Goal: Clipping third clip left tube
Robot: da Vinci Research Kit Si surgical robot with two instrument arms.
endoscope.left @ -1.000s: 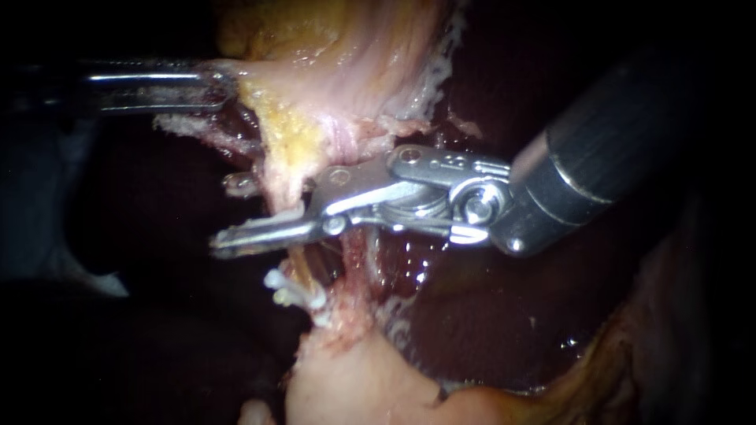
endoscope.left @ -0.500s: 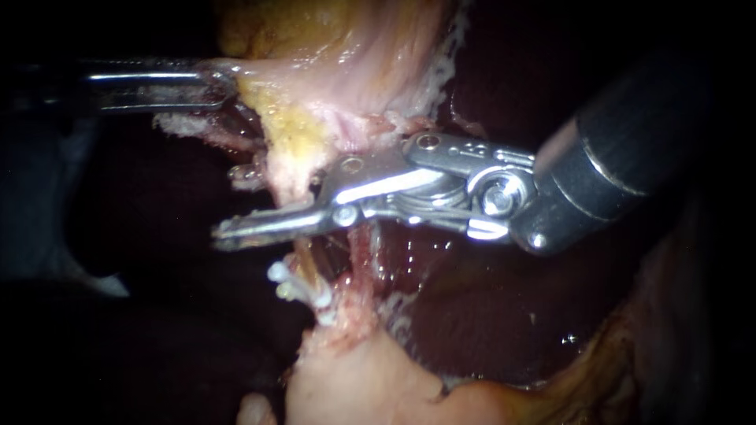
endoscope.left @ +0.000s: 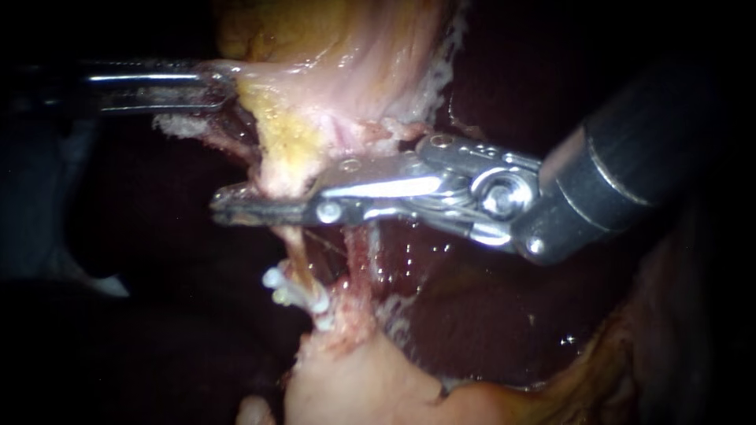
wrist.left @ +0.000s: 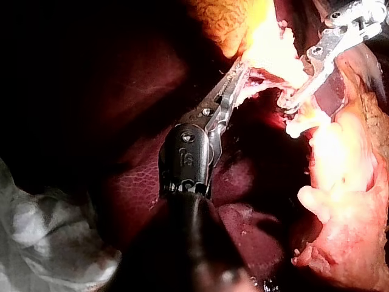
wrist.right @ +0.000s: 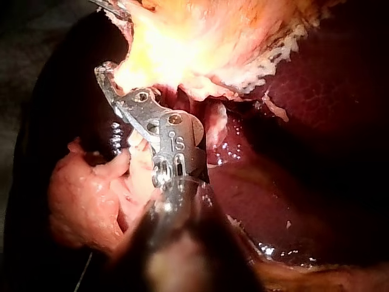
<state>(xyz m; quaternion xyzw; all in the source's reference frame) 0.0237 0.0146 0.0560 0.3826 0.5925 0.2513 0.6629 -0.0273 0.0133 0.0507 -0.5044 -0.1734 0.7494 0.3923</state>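
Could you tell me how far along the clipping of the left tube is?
White clips already sit low on the left tube. In hand: the right instrument clamps that tube above them, jaws shut on it, while the left instrument grips the tissue above. Left: opening the jaws and backing off; no new clip shows yet.

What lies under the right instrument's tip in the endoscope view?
Below the right instrument, white clips sit on the left tube. Where the tip crosses that tube, metal covers it, so any clip there cannot be seen.
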